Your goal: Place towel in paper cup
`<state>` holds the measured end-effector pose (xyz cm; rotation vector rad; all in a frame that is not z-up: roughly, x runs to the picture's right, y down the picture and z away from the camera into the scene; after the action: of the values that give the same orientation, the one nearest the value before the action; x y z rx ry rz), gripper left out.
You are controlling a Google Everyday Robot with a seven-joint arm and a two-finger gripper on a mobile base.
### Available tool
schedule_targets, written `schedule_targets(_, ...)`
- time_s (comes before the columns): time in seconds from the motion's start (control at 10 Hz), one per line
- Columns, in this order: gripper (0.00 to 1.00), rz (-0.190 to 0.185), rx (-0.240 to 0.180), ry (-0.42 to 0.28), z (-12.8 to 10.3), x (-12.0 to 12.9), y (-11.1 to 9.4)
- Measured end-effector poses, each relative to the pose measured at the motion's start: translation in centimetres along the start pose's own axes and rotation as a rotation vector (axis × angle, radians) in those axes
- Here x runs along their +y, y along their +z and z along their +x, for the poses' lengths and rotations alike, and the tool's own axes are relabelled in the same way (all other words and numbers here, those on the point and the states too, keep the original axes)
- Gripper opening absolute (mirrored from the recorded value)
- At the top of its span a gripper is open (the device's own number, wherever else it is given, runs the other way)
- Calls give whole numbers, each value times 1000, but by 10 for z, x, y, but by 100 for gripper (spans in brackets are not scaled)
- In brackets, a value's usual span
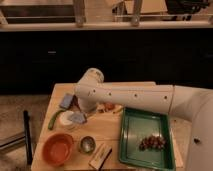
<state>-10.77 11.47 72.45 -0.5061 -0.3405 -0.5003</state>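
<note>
- The white arm reaches in from the right across the wooden surface and bends down at its elbow near the surface's far left part.
- The end effector sits low under that bend, holding the towel; its fingers are closed on it.
- The towel is a small grey-blue crumpled piece held in the air over the right edge of the paper cup, touching or overlapping its rim; its long axis looks to run roughly left to right, though the bunched shape makes this uncertain.
- The paper cup stands upright, white mouth upward, in the left half of the surface.
- An orange bowl sits at the near left corner, a small metal cup just beside it on the right.
- A green tray lies on the right side, holding a dark brown cluster.
- A green strip lies just left of the paper cup, and a blue sponge-like block lies behind it.
</note>
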Motion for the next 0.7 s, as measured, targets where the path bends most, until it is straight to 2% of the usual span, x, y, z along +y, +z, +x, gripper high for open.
schedule_targets(0.3, 0, -25, -35, -141, -24, -12, 3)
schedule_targets(0.7, 0, -107, -72, -365, -55, -26, 32)
